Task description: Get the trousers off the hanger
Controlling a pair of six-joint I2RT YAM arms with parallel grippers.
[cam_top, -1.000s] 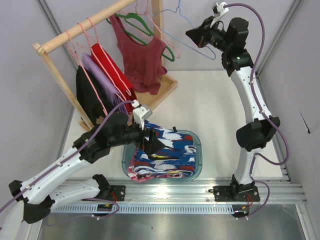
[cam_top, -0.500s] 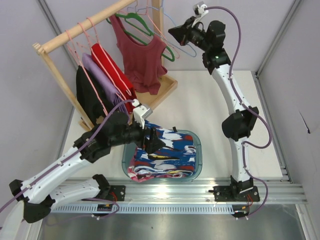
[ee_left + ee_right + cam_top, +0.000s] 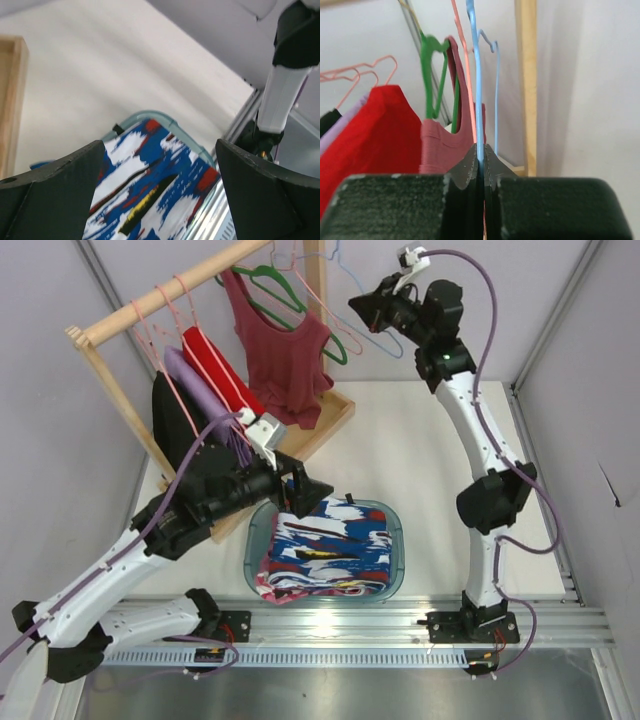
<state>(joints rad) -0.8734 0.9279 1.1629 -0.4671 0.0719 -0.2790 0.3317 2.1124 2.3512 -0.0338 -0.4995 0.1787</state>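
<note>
The blue trousers lie bunched in the teal basin under the wide-spread left hand, while the right hand pinches the bare light-blue hanger by the wooden rack, where the thin wire could slip or snag.

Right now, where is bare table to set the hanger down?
Bare tabletop for the hanger lies between the teal basin, the wooden rack's base and the right arm. Crowded: the rack side under the left arm, and the basin, filled by the trousers.

Open left hand above the trousers.
</note>
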